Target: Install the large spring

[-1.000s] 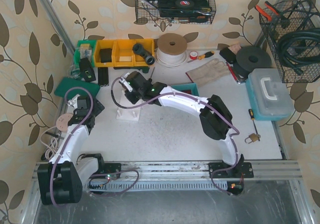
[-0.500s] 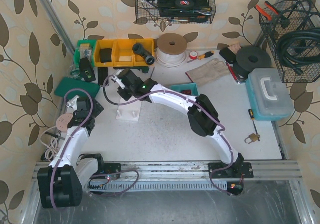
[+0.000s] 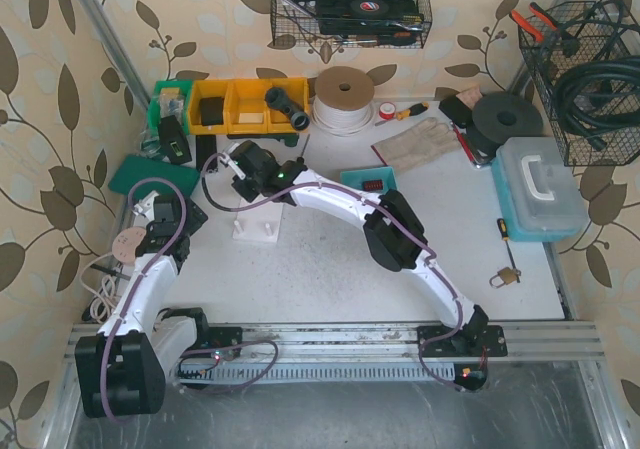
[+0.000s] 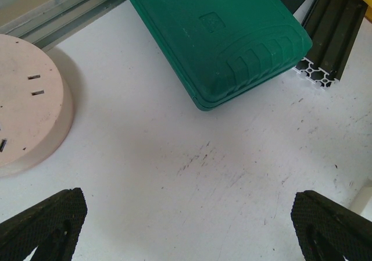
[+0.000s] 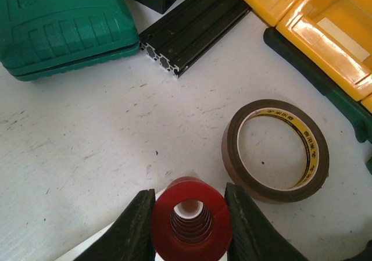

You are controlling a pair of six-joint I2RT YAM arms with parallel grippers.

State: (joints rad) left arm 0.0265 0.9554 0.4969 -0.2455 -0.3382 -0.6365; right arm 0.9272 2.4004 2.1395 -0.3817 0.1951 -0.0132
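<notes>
Two pincers show. The right pincer [image 5: 190,217] is clamped on one large red spring [image 5: 192,192], which is seen end-on with its coils visible down the bore. One finger [image 5: 136,229] presses each flank, so the jaws stand just the spring's width apart. The spring sits squarely between the fingertips, and the corner of one white block [image 5: 113,246] shows just below it; whether they touch cannot be told.

Ahead of this pincer and to its right lies one brown tape roll [image 5: 275,150], flat on the surface [image 5: 87,150] and near the spring without touching it. Farther ahead is one black rail [image 5: 195,25], with one green case [image 5: 61,25] at the far left and yellow bins [image 5: 325,34] at the far right.

The left pincer [image 4: 186,226] is spread wide with nothing between its fingers. One green case [image 4: 215,31] lies ahead of it and one pale round disc [image 4: 26,101] to its left.
</notes>
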